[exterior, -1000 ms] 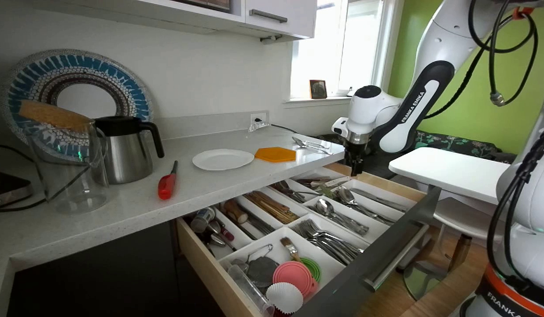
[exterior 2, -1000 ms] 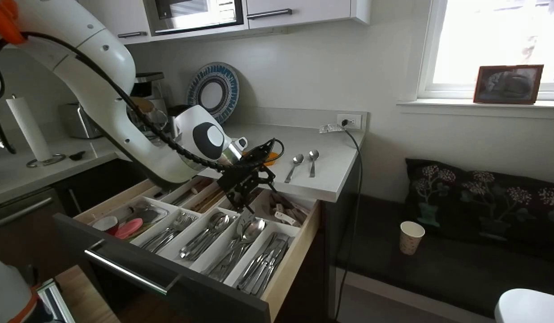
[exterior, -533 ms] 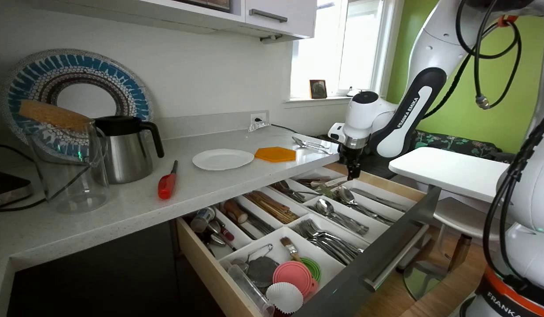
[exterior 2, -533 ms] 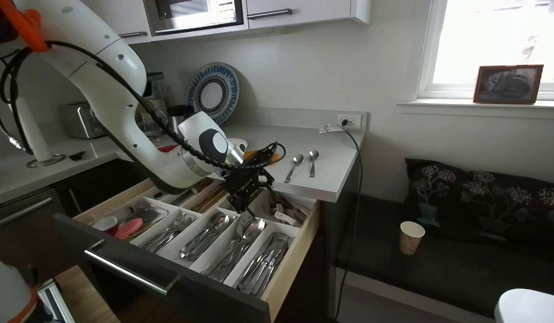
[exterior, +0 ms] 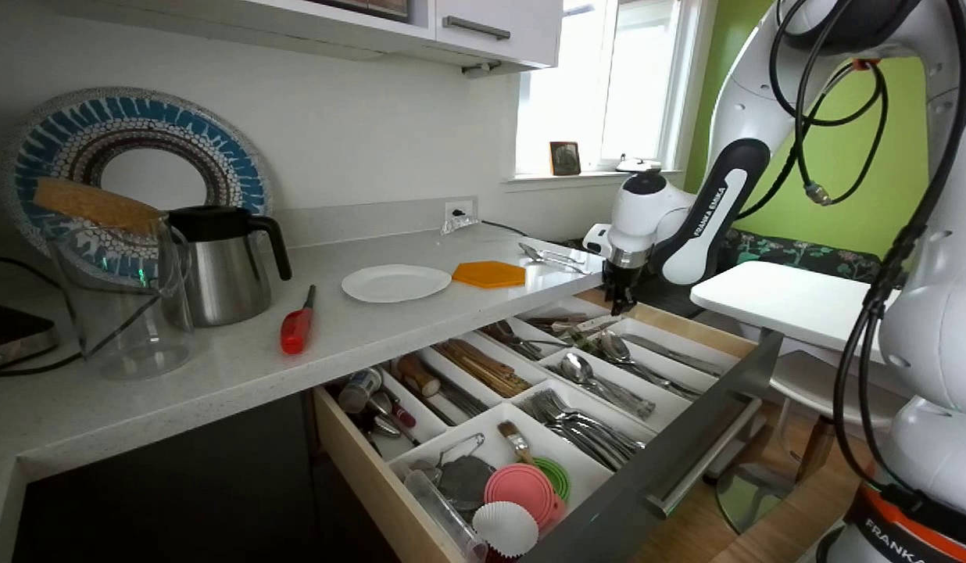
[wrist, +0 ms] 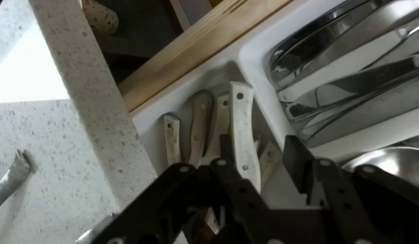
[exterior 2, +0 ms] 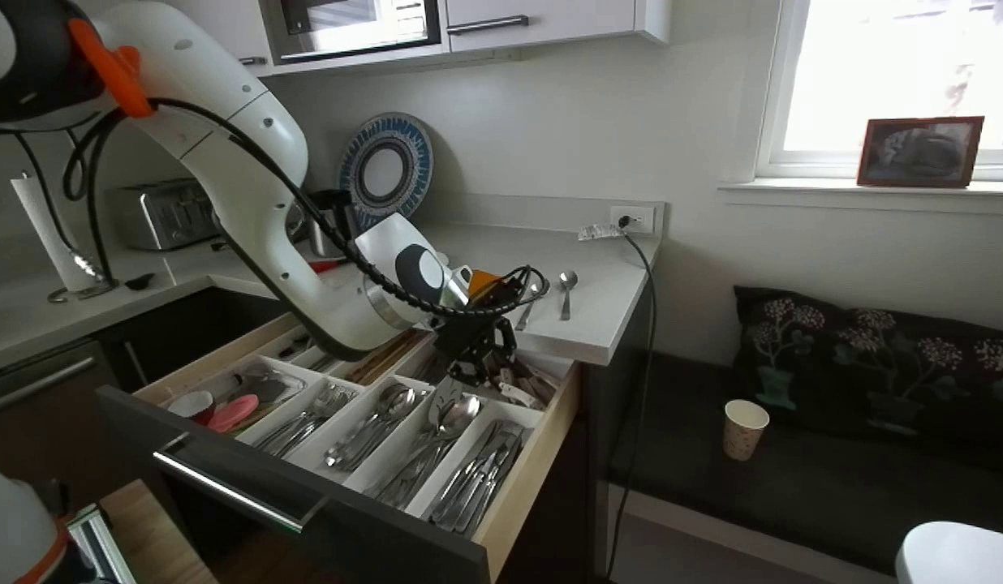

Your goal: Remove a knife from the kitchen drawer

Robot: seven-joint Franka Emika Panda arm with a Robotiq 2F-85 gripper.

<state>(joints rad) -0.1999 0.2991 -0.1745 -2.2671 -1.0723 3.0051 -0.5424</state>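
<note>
The kitchen drawer (exterior: 670, 477) is pulled out, its divided tray holding silvery cutlery. In its back corner compartment lie several knife handles, among them a pale knife handle (wrist: 242, 132) with two rivets, a brown handle (wrist: 200, 118) and a short worn handle (wrist: 172, 139). Over this compartment hangs my gripper (wrist: 261, 154), also seen at the drawer's far end in an exterior view (exterior 2: 484, 371). Its jaws are part-way open, one on each side of the pale handle. The left finger is close against that handle; on the right a clear gap shows. The blades are hidden beneath the gripper.
The counter edge (wrist: 94, 95) runs close along the compartment's left. A wooden drawer side (wrist: 196, 51) and a white tray divider (wrist: 263, 105) bound it. Table knives (wrist: 348, 67) lie in the neighbouring compartment. Two spoons (exterior 2: 566, 296) rest on the counter above.
My gripper has moved over toward the compartment with the pale handles and a little lower. Its fingers look closer together than before. Drawer and cutlery have stayed in place.
</note>
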